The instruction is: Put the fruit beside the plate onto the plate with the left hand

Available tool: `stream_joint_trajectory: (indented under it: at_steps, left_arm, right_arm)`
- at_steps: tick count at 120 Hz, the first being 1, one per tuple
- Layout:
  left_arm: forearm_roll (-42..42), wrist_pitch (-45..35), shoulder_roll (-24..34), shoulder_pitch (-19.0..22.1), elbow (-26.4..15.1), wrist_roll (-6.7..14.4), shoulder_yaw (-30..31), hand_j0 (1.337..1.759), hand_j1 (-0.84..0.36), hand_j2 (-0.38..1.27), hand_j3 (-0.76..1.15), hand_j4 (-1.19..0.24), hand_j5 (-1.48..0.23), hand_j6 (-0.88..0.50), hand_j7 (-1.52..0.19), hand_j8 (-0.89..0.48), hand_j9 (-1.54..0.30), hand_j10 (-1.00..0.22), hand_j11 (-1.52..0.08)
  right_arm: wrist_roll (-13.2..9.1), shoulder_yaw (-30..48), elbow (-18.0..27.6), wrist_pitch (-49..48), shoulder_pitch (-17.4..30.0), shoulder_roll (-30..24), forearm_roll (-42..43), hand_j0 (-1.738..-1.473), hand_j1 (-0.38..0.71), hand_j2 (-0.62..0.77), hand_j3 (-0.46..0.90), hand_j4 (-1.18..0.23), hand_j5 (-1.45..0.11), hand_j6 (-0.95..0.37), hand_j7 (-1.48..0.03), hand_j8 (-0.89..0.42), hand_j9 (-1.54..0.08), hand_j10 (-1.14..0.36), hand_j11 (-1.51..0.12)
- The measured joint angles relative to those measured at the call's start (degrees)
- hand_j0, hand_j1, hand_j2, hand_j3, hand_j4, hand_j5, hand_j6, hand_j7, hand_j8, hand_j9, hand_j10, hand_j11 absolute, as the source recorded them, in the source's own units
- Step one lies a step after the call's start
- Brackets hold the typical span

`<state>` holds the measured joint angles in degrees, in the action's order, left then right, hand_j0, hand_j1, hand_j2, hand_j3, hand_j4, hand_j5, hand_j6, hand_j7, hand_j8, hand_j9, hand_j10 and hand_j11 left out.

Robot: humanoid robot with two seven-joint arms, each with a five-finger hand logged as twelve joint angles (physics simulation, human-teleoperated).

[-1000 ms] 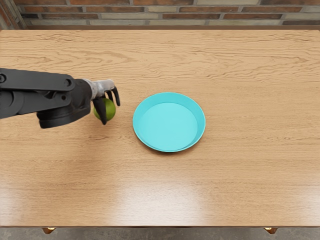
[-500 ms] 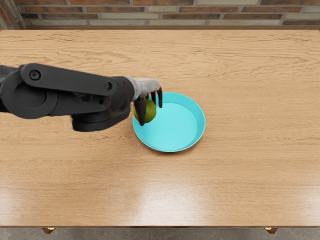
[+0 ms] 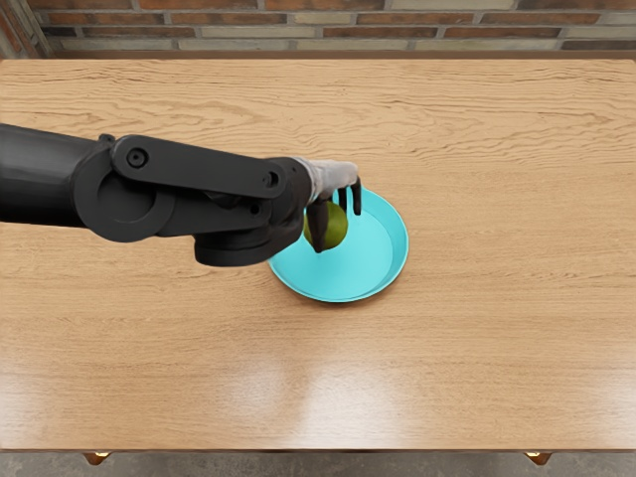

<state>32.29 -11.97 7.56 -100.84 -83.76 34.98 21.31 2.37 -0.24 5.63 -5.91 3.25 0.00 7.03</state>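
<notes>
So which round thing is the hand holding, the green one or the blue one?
The green one, the small fruit: the left hand grips it over the plate. The blue one is that wide plate, lying flat on the table.

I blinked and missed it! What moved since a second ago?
The left hand, gripping the green fruit, carried it to the right, from beside the blue plate to above its left part. Nothing was let go. The plate stayed put.
</notes>
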Motion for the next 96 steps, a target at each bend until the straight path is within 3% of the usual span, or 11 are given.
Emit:
stream_joint_trajectory:
  at_steps: [22, 50, 66, 88, 96]
  left_arm:
    - [-0.5, 0.0, -0.1, -0.1, 0.2, 0.0, -0.2, 1.658, -0.06, 0.13, 0.0, -0.35, -0.46, -0.34, -0.46, -0.31, -0.46, -0.36, -0.46]
    - [-6.8, 0.2, 0.1, 1.2, 1.1, 0.0, -3.1, 1.658, 0.02, 0.07, 0.0, -0.28, -0.37, -0.28, -0.36, -0.27, -0.36, -0.28, -0.36]
    - [-7.7, 1.1, 7.1, 3.2, 0.7, 0.0, -7.0, 1.658, 0.04, 0.06, 0.0, -0.26, -0.34, -0.26, -0.34, -0.26, -0.34, -0.27, -0.34]
    - [-7.8, 8.6, 15.4, 7.3, 0.3, 0.0, -10.3, 1.658, 0.05, 0.06, 0.0, -0.25, -0.33, -0.25, -0.33, -0.25, -0.33, -0.25, -0.33]
    - [-7.8, 11.7, 19.2, 9.2, 0.1, -2.2, -11.4, 1.658, 0.05, 0.05, 0.0, -0.25, -0.33, -0.25, -0.33, -0.25, -0.33, -0.25, -0.33]
  right_arm:
    - [0.0, 0.0, 0.0, 0.0, 0.0, 0.0, 0.0, -1.658, -0.31, -0.01, 0.0, -0.04, -0.05, -0.04, -0.05, -0.04, -0.05, -0.04, -0.05]
    - [0.0, 0.0, 0.0, 0.0, 0.0, 0.0, 0.0, -1.658, -0.31, -0.01, 0.0, -0.04, -0.05, -0.04, -0.05, -0.04, -0.05, -0.04, -0.05]
    - [0.0, 0.0, 0.0, 0.0, 0.0, 0.0, 0.0, -1.658, -0.31, -0.01, 0.0, -0.04, -0.05, -0.04, -0.05, -0.04, -0.05, -0.04, -0.05]
    - [0.0, 0.0, 0.0, 0.0, 0.0, 0.0, 0.0, -1.658, -0.31, -0.01, 0.0, -0.04, -0.05, -0.04, -0.05, -0.04, -0.05, -0.04, -0.05]
    - [0.0, 0.0, 0.0, 0.0, 0.0, 0.0, 0.0, -1.658, -0.31, -0.01, 0.0, -0.04, -0.05, -0.04, -0.05, -0.04, -0.05, -0.04, -0.05]
